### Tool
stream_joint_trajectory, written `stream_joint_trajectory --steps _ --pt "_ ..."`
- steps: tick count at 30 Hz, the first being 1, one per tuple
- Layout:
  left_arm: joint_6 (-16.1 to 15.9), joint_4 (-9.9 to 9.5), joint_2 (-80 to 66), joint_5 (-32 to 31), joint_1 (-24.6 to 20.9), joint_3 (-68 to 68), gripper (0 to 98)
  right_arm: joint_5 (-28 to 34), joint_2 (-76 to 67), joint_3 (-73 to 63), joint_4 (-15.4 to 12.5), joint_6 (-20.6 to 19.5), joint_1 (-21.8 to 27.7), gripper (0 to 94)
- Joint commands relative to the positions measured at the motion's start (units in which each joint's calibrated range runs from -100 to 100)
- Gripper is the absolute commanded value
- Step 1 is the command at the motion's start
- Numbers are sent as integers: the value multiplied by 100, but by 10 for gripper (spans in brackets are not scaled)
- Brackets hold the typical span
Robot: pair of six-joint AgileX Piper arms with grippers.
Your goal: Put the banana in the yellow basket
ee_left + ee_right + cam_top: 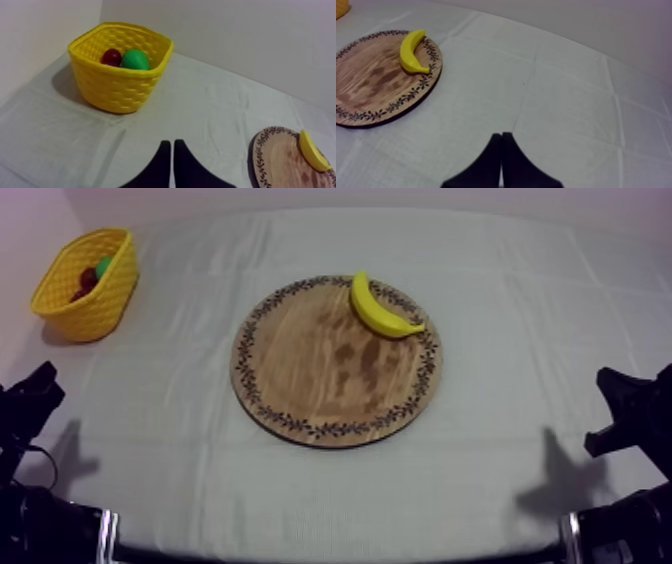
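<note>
The left gripper [169, 150] and right gripper [501, 142] sit low, each pressed together on nothing. Ahead, between them, lies the wooden board [320, 378], with the banana [383, 309] on its far rim, nearer the right gripper. Beyond the left gripper stands the yellow basket [95, 298], holding a small red fruit [111, 57] and a green fruit [135, 59].

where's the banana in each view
top view: banana on the board, on its patterned rim at the upper right
left wrist view: banana on the board's rim, well apart from the yellow basket
right wrist view: banana on the board's rim, next to bare cloth
shared landmark: the board's patterned rim
</note>
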Motion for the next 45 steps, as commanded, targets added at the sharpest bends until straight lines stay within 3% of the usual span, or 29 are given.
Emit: stream_joint_trajectory --steps 1,16,29,34,39,45 --pt "-702 -18 -2 -3 2 6 40 5 3 -3 0 -1 0 2" --pt "305 -47 -2 -3 2 6 3 5 3 -3 0 -1 0 2" --pt "105 -17 165 -93 21 -26 1 5 3 -3 0 -1 0 2" --pt "-295 243 903 -193 129 -504 0 5 3 -3 0 -1 -5 2" --pt "-738 442 1904 81 164 -1483 0 5 3 -3 0 -1 -7 2" --pt "-889 309 3465 476 568 -2888 0 5 3 -3 0 -1 -1 2"
